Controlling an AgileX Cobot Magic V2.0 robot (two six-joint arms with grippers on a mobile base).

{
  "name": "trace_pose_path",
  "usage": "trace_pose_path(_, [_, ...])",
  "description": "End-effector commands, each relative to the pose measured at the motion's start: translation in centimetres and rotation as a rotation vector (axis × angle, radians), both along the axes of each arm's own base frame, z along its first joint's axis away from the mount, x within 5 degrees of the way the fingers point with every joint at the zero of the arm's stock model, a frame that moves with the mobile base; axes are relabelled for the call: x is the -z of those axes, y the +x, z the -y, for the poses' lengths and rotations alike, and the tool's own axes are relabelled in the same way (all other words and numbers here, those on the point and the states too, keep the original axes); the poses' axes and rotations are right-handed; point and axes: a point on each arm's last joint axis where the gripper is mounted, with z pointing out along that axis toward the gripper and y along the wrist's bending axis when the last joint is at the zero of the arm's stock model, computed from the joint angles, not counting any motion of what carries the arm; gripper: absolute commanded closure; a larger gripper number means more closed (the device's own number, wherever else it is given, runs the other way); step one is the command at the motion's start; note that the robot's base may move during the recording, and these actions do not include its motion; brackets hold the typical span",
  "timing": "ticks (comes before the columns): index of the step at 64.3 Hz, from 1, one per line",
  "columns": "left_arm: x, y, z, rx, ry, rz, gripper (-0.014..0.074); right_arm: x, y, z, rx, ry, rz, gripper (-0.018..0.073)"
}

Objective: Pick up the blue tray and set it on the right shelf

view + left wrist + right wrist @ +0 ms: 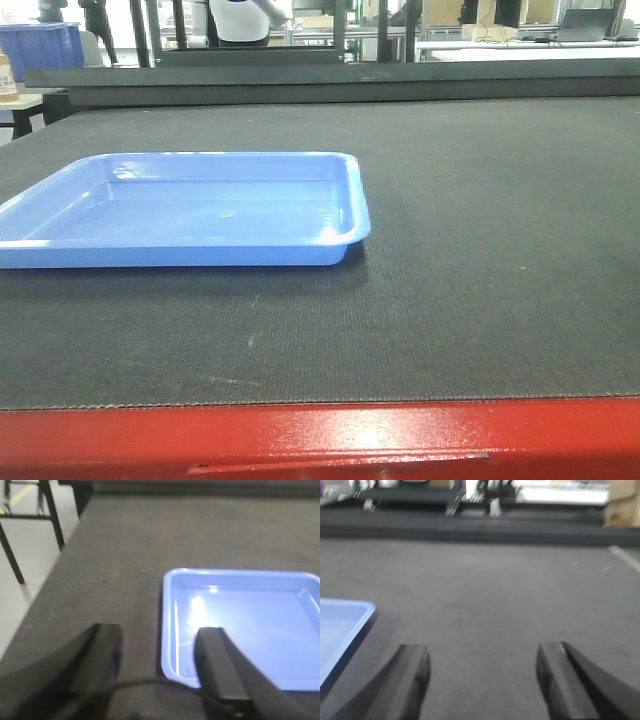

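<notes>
Blue tray (190, 210) lies on dark table (480, 250); left hand (159, 632) open in the air short of it; right hand (484, 652) released nearby.

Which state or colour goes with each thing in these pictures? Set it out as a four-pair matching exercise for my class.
Column one:
1. blue tray
2. left pincer
3. right pincer
4. table front edge

Column two:
A. red
B. open, in the air short of the tray
C. open over the bare dark mat, tray off to its left
D. empty, lying flat on the mat

Pairs: 1-D; 2-B; 3-C; 4-A
</notes>
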Motion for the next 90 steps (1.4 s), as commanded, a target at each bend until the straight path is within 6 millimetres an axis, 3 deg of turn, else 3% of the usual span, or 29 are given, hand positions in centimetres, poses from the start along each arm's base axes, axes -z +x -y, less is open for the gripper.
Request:
trace_pose_path(1, [-1.6, 1.1, 0.7, 0.038, -0.017, 0.052, 0.0184, -3.0, 1.7, -0.8, -0.057, 0.012, 0.082, -0.0049])
trace_pose_path(13, [-1.8, 3.5, 1.8, 0.088, 0.007, -0.115, 0.0178, -5.4, 5.9, -5.0, -0.293, -0.005, -0.071, -0.0045])
trace_pose_path(24, [-2.3, 6.5, 2.3, 0.088, 0.031, -0.24, 0.0179, -6.6, 10.6, -11.1, -0.485, -0.048, -0.24, -0.0043])
trace_pose_path(38, [-1.8, 11.1, 3.0, 0.08, 0.074, -0.451, 0.0179, -5.9, 16.8, -15.9, -0.476, 0.015, -0.537, -0.0043])
trace_pose_path(48, [-1.7, 14.8, 2.2, 0.025, 0.049, -0.564, 0.0179, -5.1, 20.4, -17.4, -0.358, 0.019, -0.704, -0.0043])
trace_pose_path(62, [-0.9, 19.7, 0.8, 0.012, -0.026, -0.602, 0.0179, -4.0, 24.5, -19.1, -0.224, 0.027, -0.751, -0.0043])
trace_pose_path(78, [3.0, 24.1, 1.3, 0.021, -0.04, -0.696, 0.018, -0.4, 27.5, -20.7, -0.202, 0.003, -0.825, -0.0041])
trace_pose_path(90, [6.1, 26.2, 1.7, 0.026, -0.086, -0.739, 0.0181, 2.6, 29.1, -21.2, -0.168, 0.024, -0.87, -0.0041])
